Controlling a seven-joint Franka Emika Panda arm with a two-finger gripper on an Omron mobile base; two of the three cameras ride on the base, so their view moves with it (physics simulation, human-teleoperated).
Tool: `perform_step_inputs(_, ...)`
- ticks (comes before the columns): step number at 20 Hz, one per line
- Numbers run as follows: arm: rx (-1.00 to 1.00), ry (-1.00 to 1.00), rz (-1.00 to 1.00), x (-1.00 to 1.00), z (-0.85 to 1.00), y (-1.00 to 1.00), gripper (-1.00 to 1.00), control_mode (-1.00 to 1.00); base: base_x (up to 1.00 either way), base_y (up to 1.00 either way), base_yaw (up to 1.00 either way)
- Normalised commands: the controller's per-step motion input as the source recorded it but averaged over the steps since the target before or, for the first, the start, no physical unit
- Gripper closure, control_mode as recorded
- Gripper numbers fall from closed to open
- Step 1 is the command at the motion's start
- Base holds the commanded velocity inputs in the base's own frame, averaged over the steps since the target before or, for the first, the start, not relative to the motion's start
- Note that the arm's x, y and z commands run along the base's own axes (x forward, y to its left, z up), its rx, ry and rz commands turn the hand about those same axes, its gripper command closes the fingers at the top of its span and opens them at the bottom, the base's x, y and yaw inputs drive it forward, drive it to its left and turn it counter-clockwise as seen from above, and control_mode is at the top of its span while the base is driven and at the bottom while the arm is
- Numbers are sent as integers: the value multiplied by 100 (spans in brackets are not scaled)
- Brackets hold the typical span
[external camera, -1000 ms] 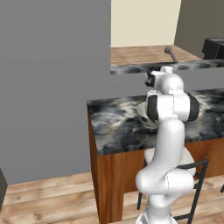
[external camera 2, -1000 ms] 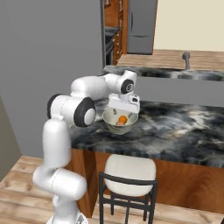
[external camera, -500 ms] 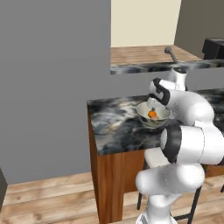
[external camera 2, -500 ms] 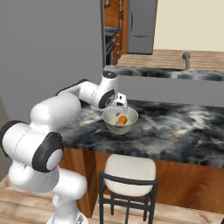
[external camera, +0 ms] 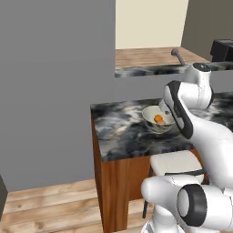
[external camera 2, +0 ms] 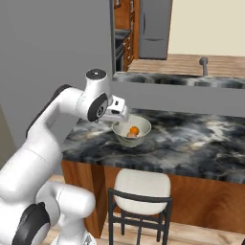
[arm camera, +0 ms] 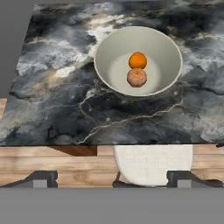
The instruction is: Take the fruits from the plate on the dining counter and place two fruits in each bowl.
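With the gripper (arm camera: 111, 178) spread empty, the fruits (arm camera: 137, 69) in the bowl (arm camera: 168, 48) are judged light, firm, roll-prone, best pinched across the middle.

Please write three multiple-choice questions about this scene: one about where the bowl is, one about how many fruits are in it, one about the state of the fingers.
1. Where does the bowl stand?
A. On the stool
B. On the dining counter
C. On the floor

2. How many fruits lie in the bowl?
A. None
B. Two
C. Four

3. How are the fingers of the gripper?
A. Spread wide, holding nothing
B. Shut on a fruit
C. Shut on the bowl's rim

Answers:
1 B, the bowl rests on the marbled top.
2 B, one bright orange fruit and one duller one touch inside it.
3 A, the hand view shows both tips far apart with nothing between.
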Motion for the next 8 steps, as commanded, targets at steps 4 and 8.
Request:
perform_step_inputs(4,-6,0,-6,-100,60,21,-100,-100,0,0,0)
perform_step_inputs(8,-9,0,-10,-100,4,54,-100,-100,0,0,0)
